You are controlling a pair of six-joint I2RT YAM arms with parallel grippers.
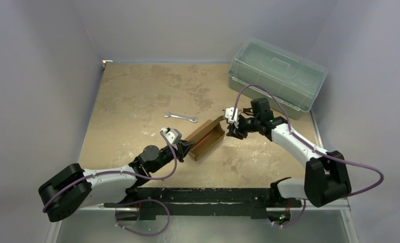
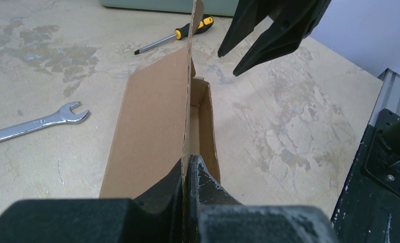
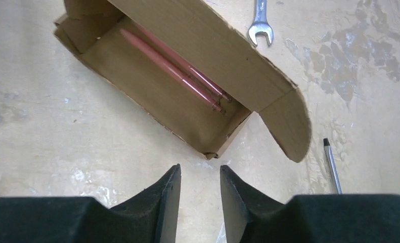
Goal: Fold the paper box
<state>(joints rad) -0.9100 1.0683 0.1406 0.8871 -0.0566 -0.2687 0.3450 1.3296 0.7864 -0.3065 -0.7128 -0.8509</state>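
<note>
Mid-table (image 1: 137, 96), the paper box (image 1: 205, 137) lay on a diagonal between the two arms. A wrench (image 1: 180, 117) sat just beyond it, and the lidded green bin (image 1: 276, 76) stood well apart at the far right corner. We found the box half made: tray walls up, long lid panel standing upright, rounded tuck flap (image 3: 289, 126) at the far end hanging loose. Two reddish rods (image 3: 172, 72) lay along the tray floor.

Left gripper (image 2: 189, 174): clamped tight on the near end of the upright lid panel, the board's edge rising straight out of the closed jaws.

Right gripper (image 3: 200, 177): jaws parted to a narrow gap with nothing between them. It hovered just off the box's far end wall and near the tuck flap, touching neither.

Handling, as we judged it:
- **Material:** thin brown board, light, fairly stiff across a panel but ready to bend at its creases. The panel edge looked slightly wavy in the left wrist view, so we expected a hold at one end to let the far end flex and twist.
- **Sliding:** light enough to skate over the table if pushed unbraced.
- **Grip:** the matte surface seemed unlikely to slip between the jaws.
- **Damage:** the rough die-cut edges suggested a hard squeeze or tug could crush or tear it.
- **Contents:** the rods might roll if the tray tipped.

Best holds, in our view, were the flat of a panel close to its crease and the tuck flap pinched near its fold, with the tray braced at an end wall.
</note>
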